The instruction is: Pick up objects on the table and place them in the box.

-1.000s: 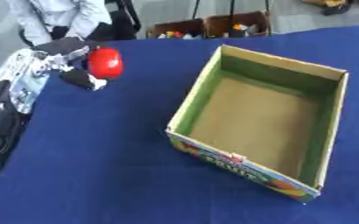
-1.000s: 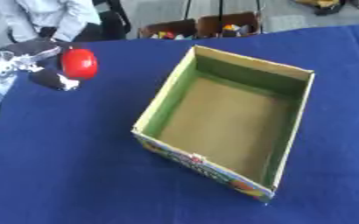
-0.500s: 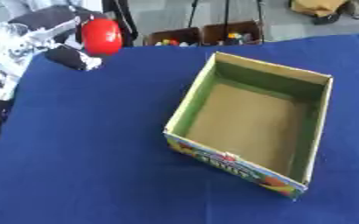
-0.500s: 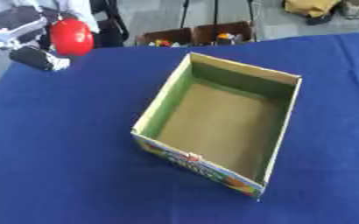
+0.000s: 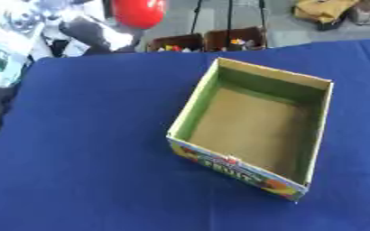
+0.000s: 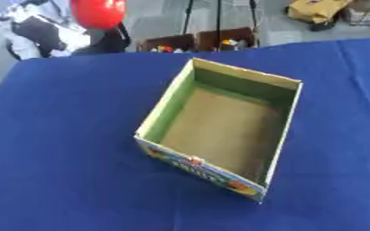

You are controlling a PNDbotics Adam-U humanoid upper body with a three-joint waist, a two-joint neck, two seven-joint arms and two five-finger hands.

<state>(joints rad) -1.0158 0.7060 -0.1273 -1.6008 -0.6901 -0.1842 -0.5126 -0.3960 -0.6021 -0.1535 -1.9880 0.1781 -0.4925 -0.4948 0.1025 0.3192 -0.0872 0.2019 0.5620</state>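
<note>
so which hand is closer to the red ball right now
Left. The left hand holds the red ball raised at the upper left, beyond the table's far edge. The right hand shows in neither view.

A glossy red object [image 5: 138,12] shows at the top edge above a deep blue tablecloth [image 5: 85,149]. The box [image 5: 251,126] has green inner walls, a brown cardboard floor and a multicoloured fruit print on its near outer face.

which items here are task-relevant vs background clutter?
Job:
- red round object, held up by the left hand
- open cardboard box, nothing inside
- blue table

Lying about:
- two brown crates of small coloured items on the floor beyond
- tan bag
</note>
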